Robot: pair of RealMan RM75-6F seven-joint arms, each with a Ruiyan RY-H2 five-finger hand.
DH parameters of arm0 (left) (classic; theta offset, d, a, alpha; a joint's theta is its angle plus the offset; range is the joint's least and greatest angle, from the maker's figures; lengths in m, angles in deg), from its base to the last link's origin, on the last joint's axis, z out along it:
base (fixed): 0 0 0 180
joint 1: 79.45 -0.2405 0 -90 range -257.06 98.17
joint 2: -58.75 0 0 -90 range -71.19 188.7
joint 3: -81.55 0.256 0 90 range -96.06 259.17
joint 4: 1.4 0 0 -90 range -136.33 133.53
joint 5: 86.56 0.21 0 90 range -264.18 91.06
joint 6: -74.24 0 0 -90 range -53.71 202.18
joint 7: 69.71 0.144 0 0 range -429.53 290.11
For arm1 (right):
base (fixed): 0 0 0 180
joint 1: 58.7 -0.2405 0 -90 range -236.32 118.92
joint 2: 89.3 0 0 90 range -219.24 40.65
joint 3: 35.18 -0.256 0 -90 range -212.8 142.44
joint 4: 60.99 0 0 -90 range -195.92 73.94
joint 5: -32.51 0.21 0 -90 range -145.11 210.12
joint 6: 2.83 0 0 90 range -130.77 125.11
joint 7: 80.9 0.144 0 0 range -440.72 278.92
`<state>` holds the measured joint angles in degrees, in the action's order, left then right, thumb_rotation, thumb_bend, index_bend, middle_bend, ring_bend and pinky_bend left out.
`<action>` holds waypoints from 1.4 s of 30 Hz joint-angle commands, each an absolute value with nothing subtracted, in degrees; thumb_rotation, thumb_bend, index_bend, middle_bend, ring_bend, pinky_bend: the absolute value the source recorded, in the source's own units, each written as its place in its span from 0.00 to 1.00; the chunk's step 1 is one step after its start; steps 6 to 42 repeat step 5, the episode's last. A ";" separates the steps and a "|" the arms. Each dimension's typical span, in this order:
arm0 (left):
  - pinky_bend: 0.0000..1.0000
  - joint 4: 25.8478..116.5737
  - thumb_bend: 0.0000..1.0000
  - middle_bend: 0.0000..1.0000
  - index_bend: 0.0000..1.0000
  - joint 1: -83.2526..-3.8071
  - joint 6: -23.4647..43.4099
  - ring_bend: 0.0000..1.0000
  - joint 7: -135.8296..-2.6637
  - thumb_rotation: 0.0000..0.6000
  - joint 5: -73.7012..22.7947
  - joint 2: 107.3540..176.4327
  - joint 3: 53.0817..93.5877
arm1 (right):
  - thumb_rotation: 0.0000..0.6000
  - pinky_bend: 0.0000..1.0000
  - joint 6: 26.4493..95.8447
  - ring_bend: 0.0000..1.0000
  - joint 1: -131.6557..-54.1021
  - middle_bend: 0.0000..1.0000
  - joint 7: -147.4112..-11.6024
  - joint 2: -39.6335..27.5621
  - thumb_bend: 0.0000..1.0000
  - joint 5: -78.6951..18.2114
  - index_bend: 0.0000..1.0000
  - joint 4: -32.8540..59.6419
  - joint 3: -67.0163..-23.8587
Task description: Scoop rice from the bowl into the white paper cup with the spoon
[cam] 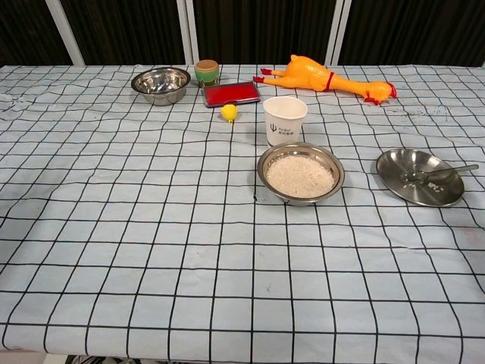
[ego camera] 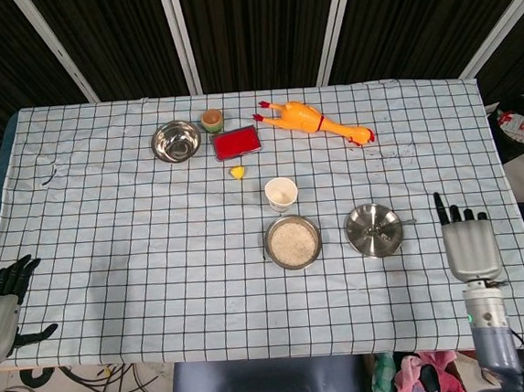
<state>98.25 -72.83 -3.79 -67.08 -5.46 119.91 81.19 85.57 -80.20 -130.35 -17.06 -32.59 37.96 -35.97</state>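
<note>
White paper cup (cam: 285, 120), small dark logo, unreadable

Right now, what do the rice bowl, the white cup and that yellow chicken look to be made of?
The rice bowl looks like polished metal, probably steel: its rim gleams and mirrors the light. The white cup looks like matte paper, with thin walls and a small printed mark. The yellow chicken seems to be rubber or soft plastic, smooth and slightly glossy; the pictures cannot settle which.
</note>
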 commanded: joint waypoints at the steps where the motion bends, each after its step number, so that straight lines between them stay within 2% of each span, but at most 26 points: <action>1: 0.00 97.38 0.01 0.00 0.00 -73.03 -4.58 0.00 -65.92 1.00 -4.84 120.61 81.29 | 1.00 0.23 87.10 0.00 -74.15 0.00 -117.41 -25.20 0.13 -40.94 0.00 43.53 -30.12; 5: 0.00 96.17 0.01 0.00 0.00 -73.26 -5.52 0.00 -64.13 1.00 -4.16 121.50 81.38 | 1.00 0.23 89.64 0.00 -70.28 0.00 -108.72 -27.25 0.13 -47.75 0.00 40.86 -26.49; 42: 0.00 96.17 0.01 0.00 0.00 -73.26 -5.52 0.00 -64.13 1.00 -4.16 121.50 81.38 | 1.00 0.23 89.64 0.00 -70.28 0.00 -108.72 -27.25 0.13 -47.75 0.00 40.86 -26.49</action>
